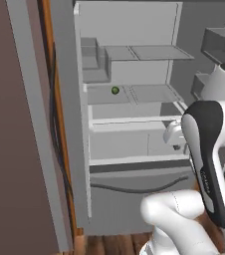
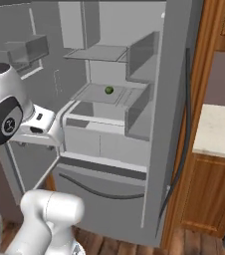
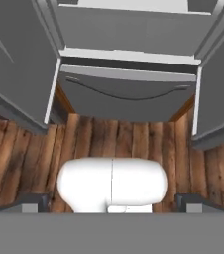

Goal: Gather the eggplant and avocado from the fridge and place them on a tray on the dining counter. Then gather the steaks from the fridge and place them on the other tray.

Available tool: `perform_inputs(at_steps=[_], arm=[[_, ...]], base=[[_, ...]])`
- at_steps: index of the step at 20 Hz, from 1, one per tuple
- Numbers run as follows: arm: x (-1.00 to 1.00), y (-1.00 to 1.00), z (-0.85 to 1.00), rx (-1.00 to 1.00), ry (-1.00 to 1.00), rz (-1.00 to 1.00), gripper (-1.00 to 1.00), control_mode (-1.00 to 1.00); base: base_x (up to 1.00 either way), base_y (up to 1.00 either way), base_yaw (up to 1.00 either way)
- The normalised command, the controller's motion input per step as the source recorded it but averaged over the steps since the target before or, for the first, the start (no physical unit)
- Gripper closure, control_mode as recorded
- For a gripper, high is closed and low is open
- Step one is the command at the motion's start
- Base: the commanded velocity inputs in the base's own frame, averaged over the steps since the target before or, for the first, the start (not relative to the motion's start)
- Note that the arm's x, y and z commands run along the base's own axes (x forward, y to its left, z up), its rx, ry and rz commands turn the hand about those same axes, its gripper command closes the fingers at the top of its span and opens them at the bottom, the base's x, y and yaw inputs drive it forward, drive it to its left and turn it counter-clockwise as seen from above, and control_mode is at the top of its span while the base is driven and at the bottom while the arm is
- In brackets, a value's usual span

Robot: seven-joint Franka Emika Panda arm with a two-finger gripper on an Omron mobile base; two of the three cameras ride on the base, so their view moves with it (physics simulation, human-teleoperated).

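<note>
The tall grey steel fridge point(image 1: 134, 99) is standing with both upper doors swung wide, its pale interior facing the robot, and it is serving as the landmark for everything else here. On the middle glass shelf of that fridge, towards its left half as seen from the left base camera, the small round green avocado point(image 1: 115, 90) is sitting alone, touching nothing but the shelf; the right base view is showing the same fruit point(image 2: 109, 90) near the middle of the shelf. No eggplant and no steaks are visible on any fridge shelf that the pictures show, though the crisper bins below the avocado's shelf are opaque and their contents cannot be told.

The white arm's two-finger gripper point(image 3: 112, 206) is hanging in front of the fridge, well above the bottom drawer with its dark curved handle point(image 3: 129, 94), and it is pointing downward over the wooden plank floor point(image 3: 25, 149). Its jaws are standing as wide apart as they go and are holding nothing.

As a judgement, the task is looking to be at an early stage: the doors are already open, the avocado is not yet picked, and neither tray nor the dining counter is in sight, so the carrying and placing all appear to be left to do.
</note>
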Motion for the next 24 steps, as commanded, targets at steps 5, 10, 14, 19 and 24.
perform_inputs(at_steps=[5,10,14,19,24], arm=[[0.0,0.0,0.0,0.0,0.0,0.0,-1.0,1.0],[0.0,0.0,0.0,0.0,0.0,0.0,-1.0,1.0],[0.0,0.0,0.0,0.0,0.0,0.0,-1.0,1.0],[0.0,0.0,0.0,0.0,0.0,0.0,-1.0,1.0],[0.0,0.0,0.0,0.0,0.0,0.0,-1.0,1.0]], base=[[0.65,-0.1,-0.02],[0.57,0.03,-0.17],[0.51,0.0,-0.23],[0.41,0.13,-0.23],[0.39,0.28,-0.19]])
